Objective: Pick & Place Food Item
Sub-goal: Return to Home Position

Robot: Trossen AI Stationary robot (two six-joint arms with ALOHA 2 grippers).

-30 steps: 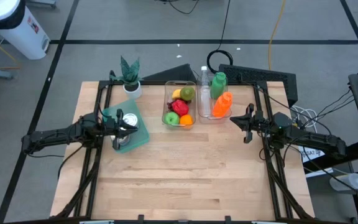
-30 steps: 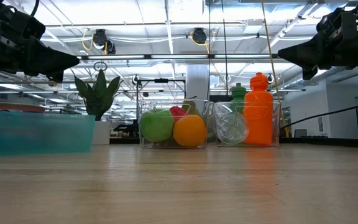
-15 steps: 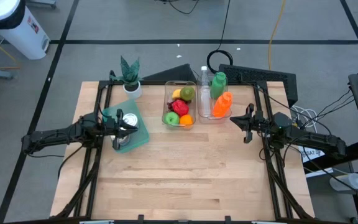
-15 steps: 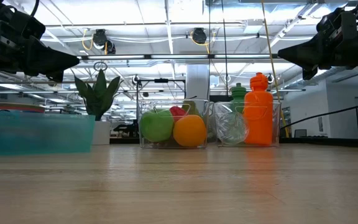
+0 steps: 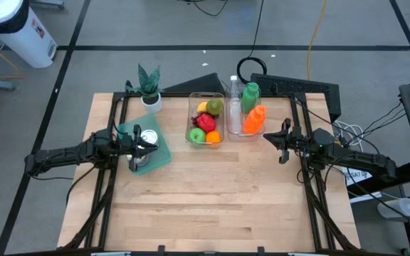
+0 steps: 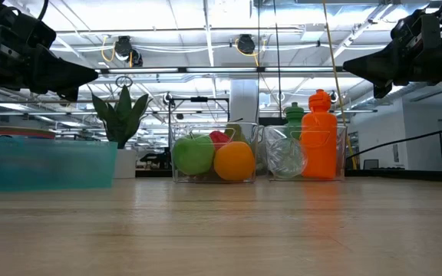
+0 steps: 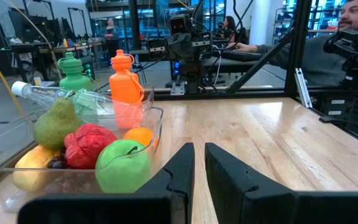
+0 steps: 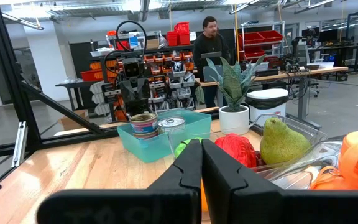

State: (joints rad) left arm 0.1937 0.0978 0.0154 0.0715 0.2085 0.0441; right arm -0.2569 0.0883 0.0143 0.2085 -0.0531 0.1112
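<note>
A clear bin at the table's far middle holds the food: a green apple, an orange, a red fruit, a pear and a yellow fruit. My left gripper hovers shut, pointing level, above a teal tray left of the bin; the left wrist view shows it aimed past the fruit. My right gripper hovers shut, right of the bins, pointing toward the table's left; its own wrist view shows it with nothing held.
A second clear bin beside the fruit holds an orange bottle, a green bottle and a clear bottle. The teal tray holds tins. A potted plant stands far left. People are beyond the table.
</note>
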